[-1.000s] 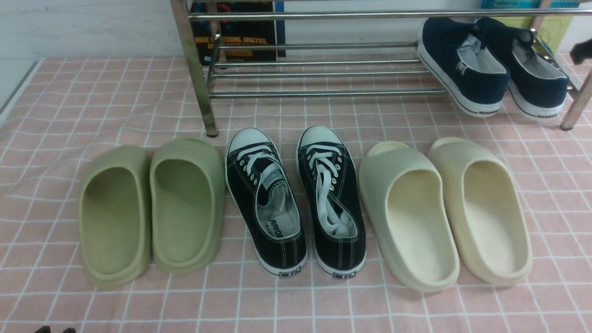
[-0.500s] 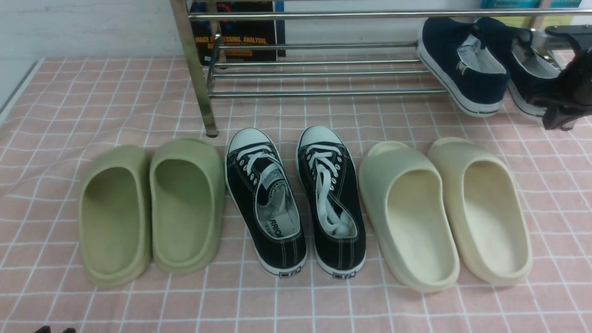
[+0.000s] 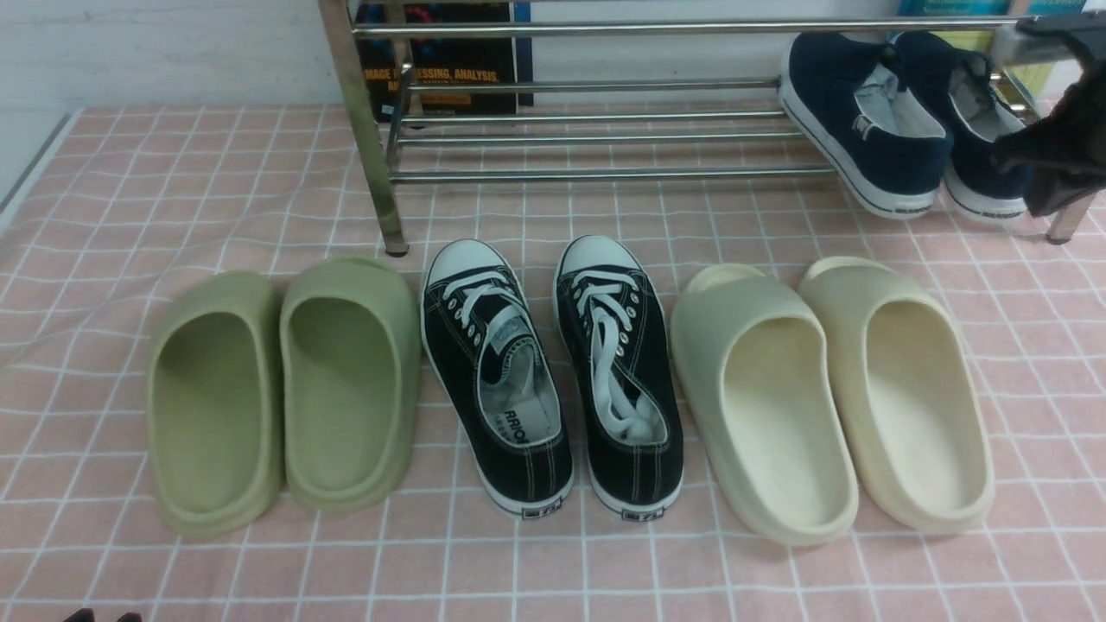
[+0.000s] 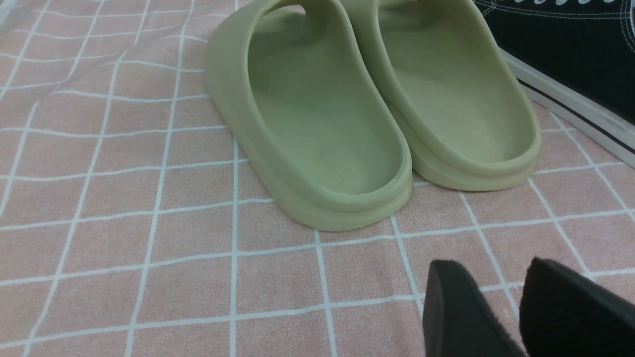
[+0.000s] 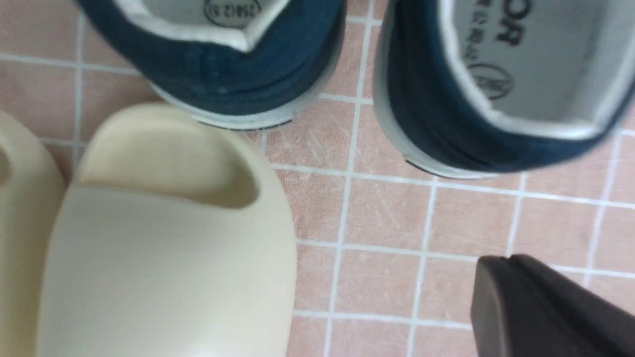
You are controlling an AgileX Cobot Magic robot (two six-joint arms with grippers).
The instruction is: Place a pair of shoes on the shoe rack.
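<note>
The two navy slip-on shoes [image 3: 864, 121] [image 3: 968, 112] lie side by side on the right end of the chrome shoe rack [image 3: 605, 173], toes to the back, heels hanging over the front bar. Their heels show in the right wrist view [image 5: 223, 69] [image 5: 446, 114]. My right gripper [image 3: 1037, 186] is shut and empty just in front of the right shoe's heel, partly hiding it; in its wrist view [image 5: 503, 265] it hangs above the cloth. My left gripper [image 4: 491, 277] is open and empty, low over the cloth near the green slippers.
On the pink checked cloth [image 3: 605, 570] in front of the rack stand a row of green slippers [image 3: 285, 389], black lace-up sneakers [image 3: 553, 371] and cream slippers [image 3: 829, 397]. A book [image 3: 441, 60] leans behind the rack. The rack's right leg [image 3: 1067, 220] is beside my right gripper.
My right gripper came in from the right edge and now sits in front of the right navy shoe's heel. That shoe has shifted slightly left. The left arm has not moved.
</note>
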